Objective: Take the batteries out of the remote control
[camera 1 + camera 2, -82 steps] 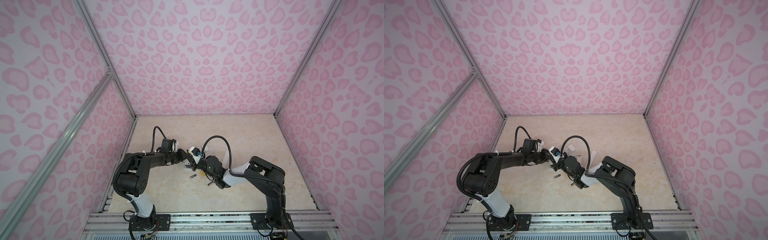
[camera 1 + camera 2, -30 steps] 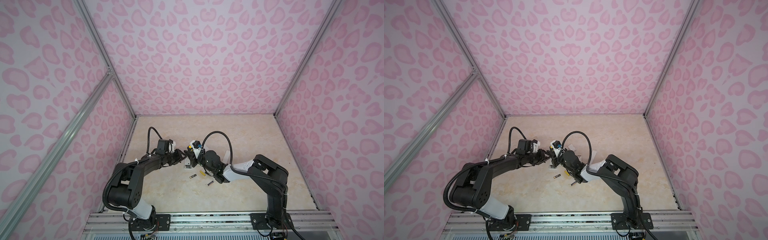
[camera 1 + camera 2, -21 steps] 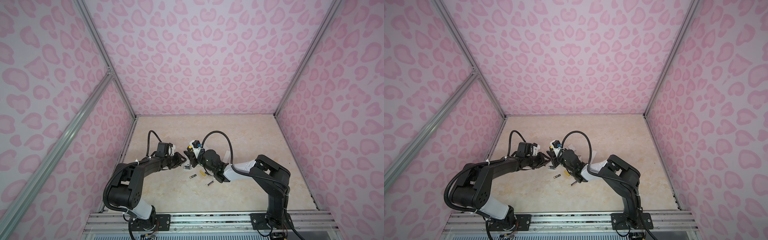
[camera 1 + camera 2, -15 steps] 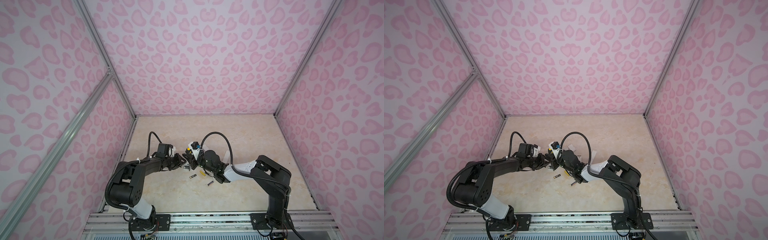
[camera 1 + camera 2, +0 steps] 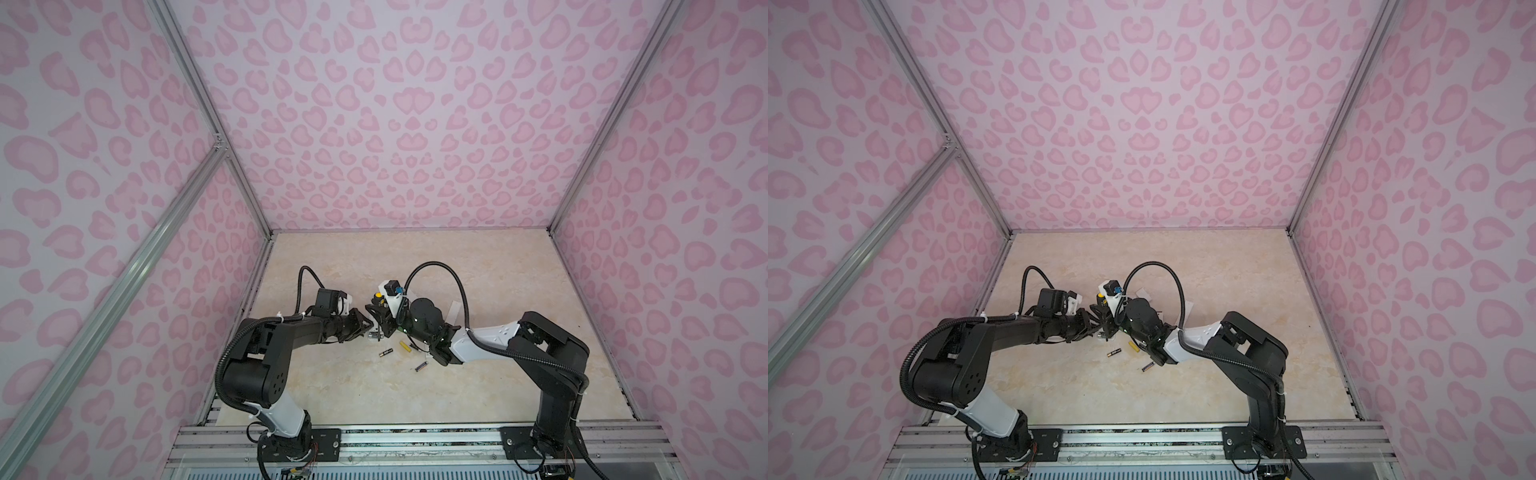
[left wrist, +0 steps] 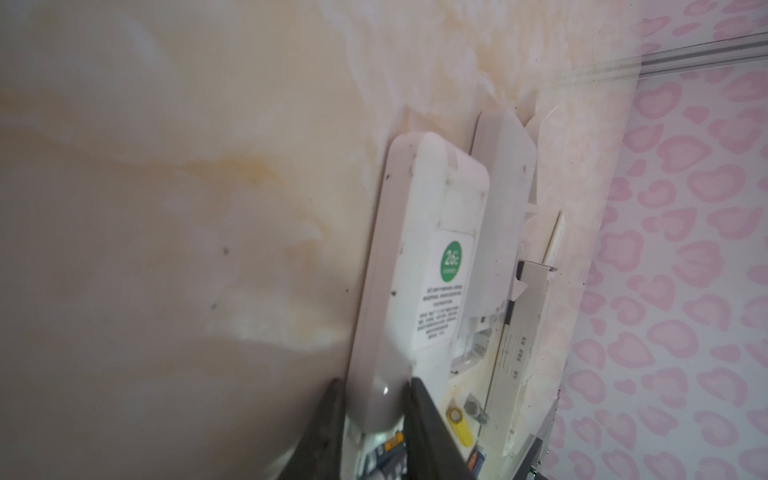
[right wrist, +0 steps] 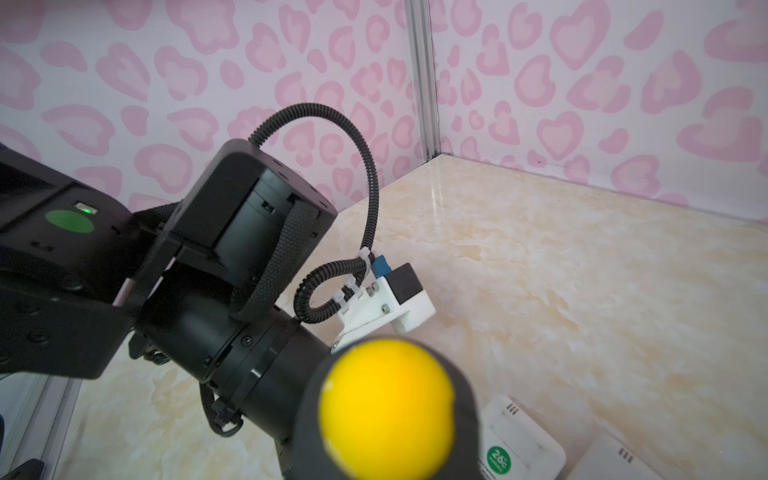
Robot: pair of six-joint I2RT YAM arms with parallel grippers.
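Three small cylindrical batteries lie loose on the beige marble-look tabletop, near both grippers: black gold-ended cell, yellow cell, purplish-blue cell. The left gripper clamps the end of a white rectangular plastic remote control lying back up, with a green round sticker. A second white remote lies just beside it. The right gripper grips a black-and-yellow-handled screwdriver, handle up.

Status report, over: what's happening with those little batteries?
Left fingers clamp end of white plastic remote. Right fingers hold black-handled, yellow-capped screwdriver. Out on beige table: black-gold battery, yellow battery, purplish battery. Second white remote crowds alongside.
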